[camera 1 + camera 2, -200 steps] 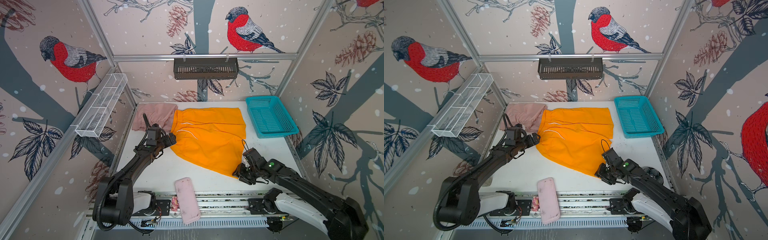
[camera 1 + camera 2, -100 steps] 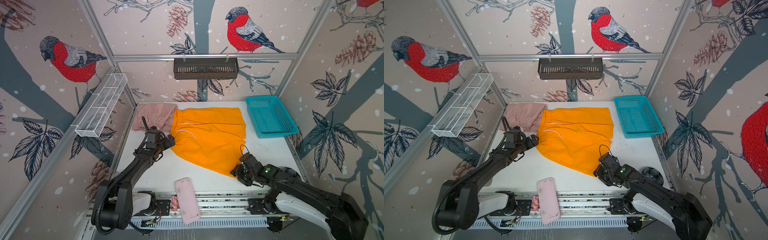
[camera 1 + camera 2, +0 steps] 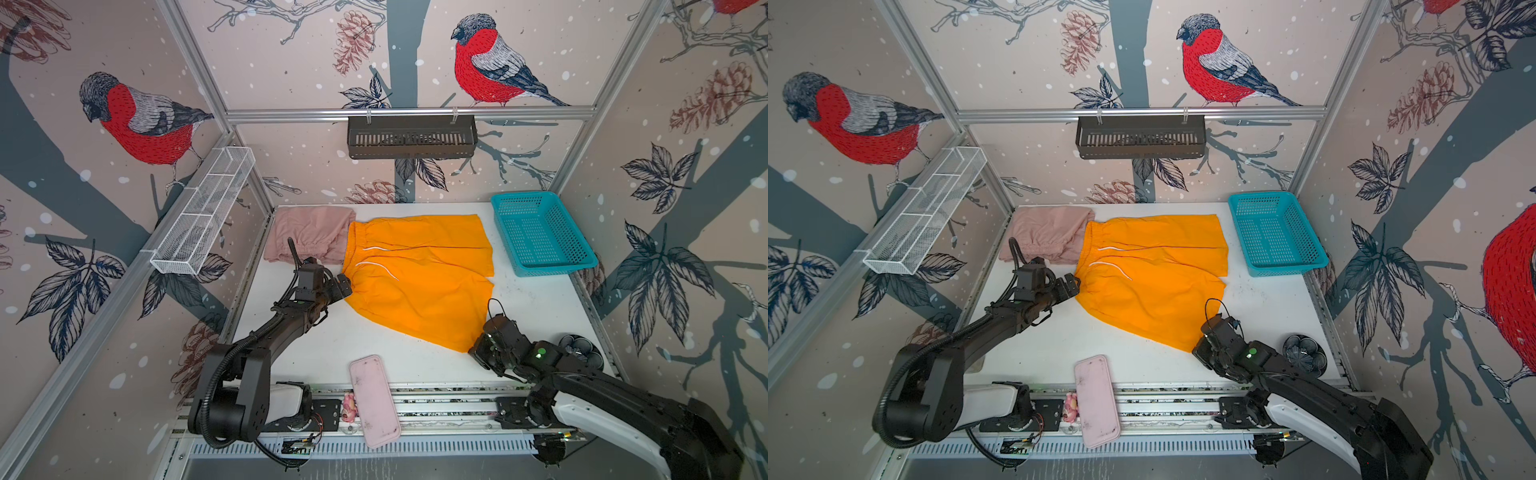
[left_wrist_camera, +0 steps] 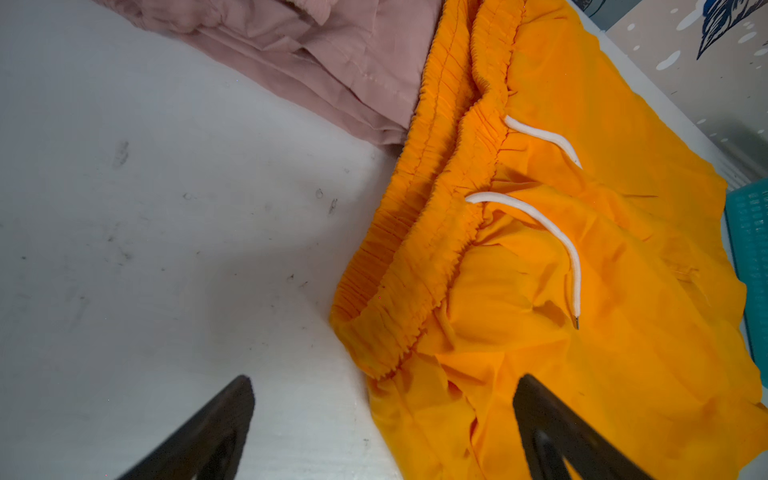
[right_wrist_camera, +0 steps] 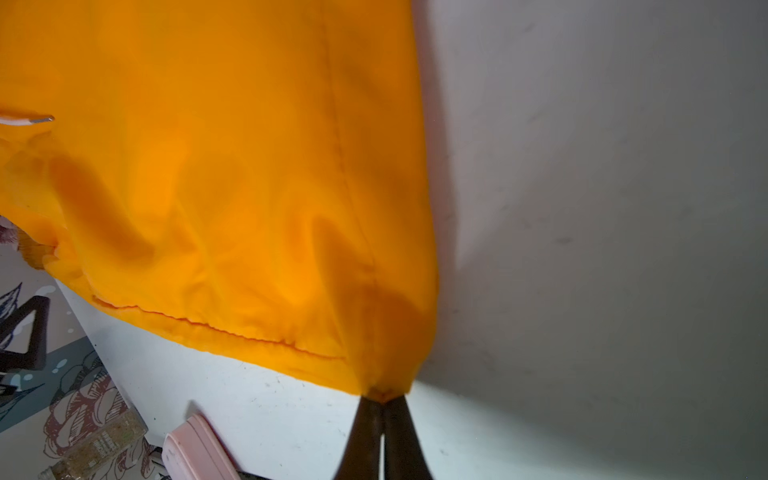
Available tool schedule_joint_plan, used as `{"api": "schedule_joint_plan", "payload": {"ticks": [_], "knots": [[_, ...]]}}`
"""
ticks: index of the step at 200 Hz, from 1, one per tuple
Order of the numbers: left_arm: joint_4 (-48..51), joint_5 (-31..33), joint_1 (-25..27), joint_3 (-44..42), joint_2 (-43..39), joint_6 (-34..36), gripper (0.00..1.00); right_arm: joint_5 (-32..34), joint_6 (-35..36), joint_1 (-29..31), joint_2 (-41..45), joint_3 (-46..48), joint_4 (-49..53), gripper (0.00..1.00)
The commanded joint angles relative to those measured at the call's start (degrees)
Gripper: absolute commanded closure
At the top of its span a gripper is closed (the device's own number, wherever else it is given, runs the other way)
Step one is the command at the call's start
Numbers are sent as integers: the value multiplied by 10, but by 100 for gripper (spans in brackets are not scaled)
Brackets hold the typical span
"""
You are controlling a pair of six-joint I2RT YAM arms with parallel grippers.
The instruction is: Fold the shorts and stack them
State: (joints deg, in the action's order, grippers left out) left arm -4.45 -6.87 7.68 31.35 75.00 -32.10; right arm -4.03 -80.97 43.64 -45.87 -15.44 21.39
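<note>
I am looking down at the white table point(image 3: 353, 349) like a clock, with 12 at the back wall and 6 at the edge by my arms.

The orange shorts point(image 3: 415, 270) are lying spread out in the middle. Their stretchy waist is pointing to 9. One leg is pointing to 3 and the other is reaching down to 5. Two white strings point(image 4: 552, 232) are lying on the orange cloth by the waist.

The pink shorts point(image 3: 307, 237) are lying folded at 11, in the back corner. Their edge is touching the orange waist.

My right claw point(image 5: 380, 401) is sitting at about 5. Its two fingers are pressing together and pinching the very corner of the orange leg. The cloth is wrinkling toward the pinch.

My left claw point(image 4: 384, 377) is sitting at about 9, right by the near corner of the orange waist. Its fingers are standing wide apart and holding nothing. One finger is showing over bare table and the other over orange cloth, with the waist corner between them. They are not touching the cloth.

A blue-green basket point(image 3: 540, 237) is sitting at 2. A pink tray point(image 3: 374, 399) is lying at 6, hanging over the front edge.
</note>
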Motion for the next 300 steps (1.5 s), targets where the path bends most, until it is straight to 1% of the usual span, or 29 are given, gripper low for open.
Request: {"api": "schedule_joint_plan", "payload": {"ticks": [1, 23, 44, 63, 71, 85, 95, 121, 145, 153, 160, 165, 171, 175, 182, 186, 216, 226, 245, 257, 263, 287, 300], "knots": [[-58, -23, -1, -5, 19, 0, 3, 31, 3, -1, 18, -1, 33, 97], [-64, -23, -1, -2, 43, -2, 5, 43, 13, 0, 23, -11, 47, 97], [-86, -39, -1, -8, 62, -10, 9, 47, 24, 0, 20, -16, 43, 97], [-89, -31, -1, -5, 75, -9, 11, 50, 35, 0, 15, -17, 42, 97], [-96, -28, -1, -5, 79, -6, 15, 53, 42, 1, 14, -19, 45, 97], [-101, -27, -1, -1, 88, 2, 26, 61, 53, 1, 12, -26, 54, 98], [-94, -20, -1, 6, 96, 10, 31, 71, 63, 1, 12, -34, 65, 98], [-68, 5, -1, 29, 113, 34, 60, 103, 92, 1, 12, -60, 92, 97], [-48, 23, -1, 50, 127, 58, 79, 137, 123, 0, 12, -84, 118, 97], [-39, 25, -1, 59, 135, 62, 87, 148, 129, 0, 13, -92, 127, 98], [-34, 21, -1, 65, 139, 63, 89, 154, 133, 0, 14, -95, 131, 97], [-32, 15, -1, 67, 142, 62, 89, 156, 136, 0, 15, -97, 132, 97], [-32, 7, -1, 68, 144, 60, 85, 156, 138, 0, 17, -98, 132, 98], [-34, 1, -1, 66, 145, 56, 79, 156, 138, 0, 18, -97, 131, 97], [-42, -12, -1, 62, 145, 48, 61, 154, 139, 0, 20, -95, 126, 98], [-48, -19, -1, 58, 146, 44, 56, 152, 139, 0, 22, -93, 123, 97], [-70, -49, -1, 50, 157, 22, 33, 141, 139, 0, 28, -74, 102, 97], [-65, -51, -1, 54, 166, 23, 31, 139, 140, 0, 28, -71, 98, 97], [-64, -46, -1, 59, 179, 26, 33, 140, 141, 0, 28, -69, 96, 97], [-65, -46, -1, 64, 186, 28, 38, 144, 142, 0, 31, -69, 95, 97], [-66, -47, -1, 67, 188, 28, 44, 146, 142, 0, 32, -69, 95, 97], [-52, -48, -1, 81, 186, 38, 78, 164, 151, 0, 38, -84, 106, 98], [-23, -38, -1, 93, 177, 50, 94, 185, 164, 0, 41, -105, 126, 98]]}}
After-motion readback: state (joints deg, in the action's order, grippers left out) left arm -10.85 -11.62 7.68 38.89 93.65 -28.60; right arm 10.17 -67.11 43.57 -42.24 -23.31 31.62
